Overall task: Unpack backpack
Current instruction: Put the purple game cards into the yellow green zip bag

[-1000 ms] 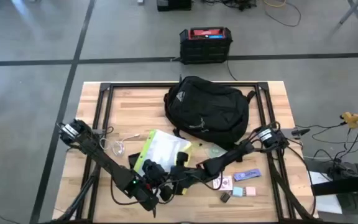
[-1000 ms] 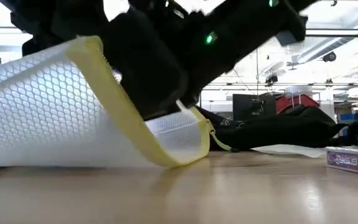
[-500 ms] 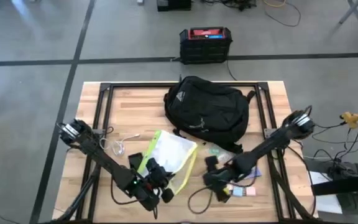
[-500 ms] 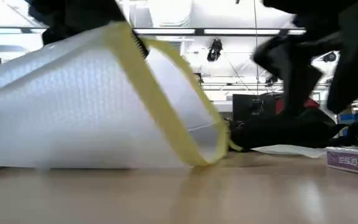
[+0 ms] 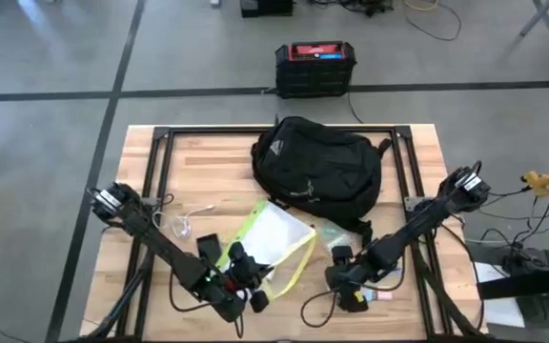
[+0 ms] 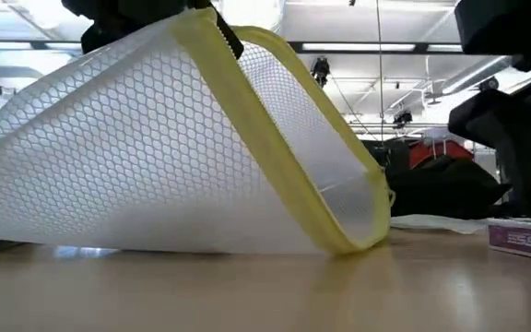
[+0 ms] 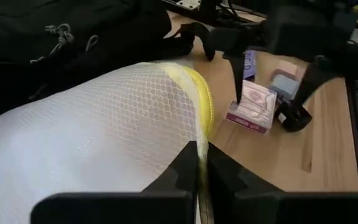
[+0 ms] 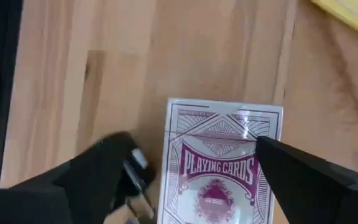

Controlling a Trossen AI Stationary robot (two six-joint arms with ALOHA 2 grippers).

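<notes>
The black backpack lies at the table's far middle. In front of it is a white mesh pouch with a yellow zip edge; its near end is raised and its far part rests on the wood. My left gripper is shut on that pouch. My right gripper stands open over a purple playing-card box, with a finger on either side of it. Whether the fingers touch the box does not show. My left gripper pinches the pouch's yellow zip edge between its two fingers, coming slantwise from the table's near left. The held edge is up in the air, so the pouch slopes down from it, and its lower side lies on the table.
Small things lie at the near right around the card box: a pink card, a dark block and a blue packet. A white cord is at the left and a black cable at the front. A black box with a red top stands on the floor beyond.
My right gripper has drawn away from the pouch toward the table's right and near edge and now hangs over the card box. The pouch, still held by my left gripper, has swung and slid a little toward the right, with its far end nearer the backpack.
</notes>
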